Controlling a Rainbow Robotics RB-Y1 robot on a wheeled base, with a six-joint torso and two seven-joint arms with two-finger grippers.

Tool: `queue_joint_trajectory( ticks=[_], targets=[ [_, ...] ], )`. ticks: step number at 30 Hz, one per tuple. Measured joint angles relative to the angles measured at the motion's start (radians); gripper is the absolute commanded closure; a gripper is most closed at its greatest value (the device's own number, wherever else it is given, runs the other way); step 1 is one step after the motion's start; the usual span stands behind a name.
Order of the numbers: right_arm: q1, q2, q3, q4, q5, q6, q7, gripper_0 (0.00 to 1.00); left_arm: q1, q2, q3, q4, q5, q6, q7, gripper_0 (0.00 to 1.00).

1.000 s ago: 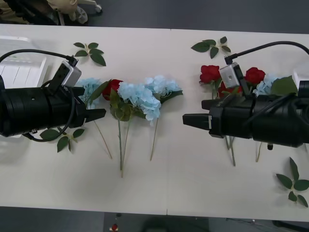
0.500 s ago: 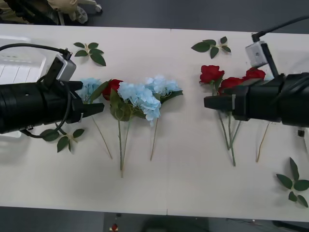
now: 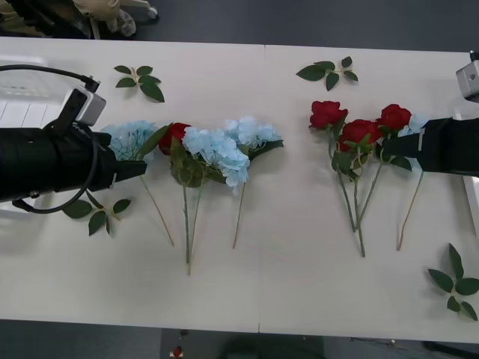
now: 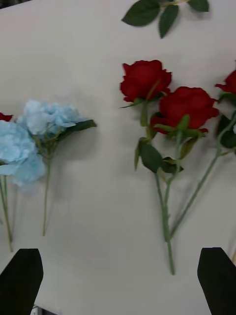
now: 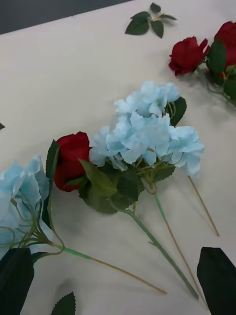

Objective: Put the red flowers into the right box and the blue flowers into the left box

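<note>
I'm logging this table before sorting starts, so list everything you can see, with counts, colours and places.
red flowers: four, deep red, three right of centre, one among the blue ones
blue flowers: four, pale blue, three left of centre, one partly behind the right arm
leaf sprigs: four, green, scattered near the table's edges
left box: one, white, ribbed, far left
right box: one, white, right edge
table: one, white
left gripper: black, open, by leftmost blue flower
right gripper: black, open, beside the roses

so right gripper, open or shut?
Open. The right gripper has its black fingers apart at both corners, holding nothing, with the table bare between them.
</note>
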Motion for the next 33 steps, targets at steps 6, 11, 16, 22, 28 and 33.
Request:
queue_joint_trajectory(
  ticks=[6,11,16,22,28,33],
  targets=[
    [-0.001,-0.011,0.002,0.119,0.084,-0.008,-0.001,0.07,0.000,0.005,-0.035,0.000,-0.091,0.000,0.125,0.02],
    [-0.052,-0.011,0.037,0.255,0.203,-0.016,-0.002,0.07,0.000,0.005,-0.056,0.000,-0.173,0.000,0.236,0.03],
    [-0.123,-0.011,0.122,0.367,0.325,-0.058,-0.006,0.07,0.000,0.005,-0.079,0.000,-0.240,0.000,0.391,0.03],
    [-0.163,-0.011,0.166,0.445,0.410,-0.063,-0.021,0.07,0.000,0.005,-0.096,0.001,-0.252,0.000,0.509,0.03],
    [-0.164,-0.012,0.170,0.507,0.424,-0.093,-0.063,0.07,0.000,0.005,-0.131,0.017,-0.263,0.000,0.698,0.03],
    [-0.164,-0.012,0.189,0.528,0.483,-0.119,-0.063,0.07,0.000,0.005,-0.167,0.039,-0.266,0.000,0.773,0.03]
  ],
)
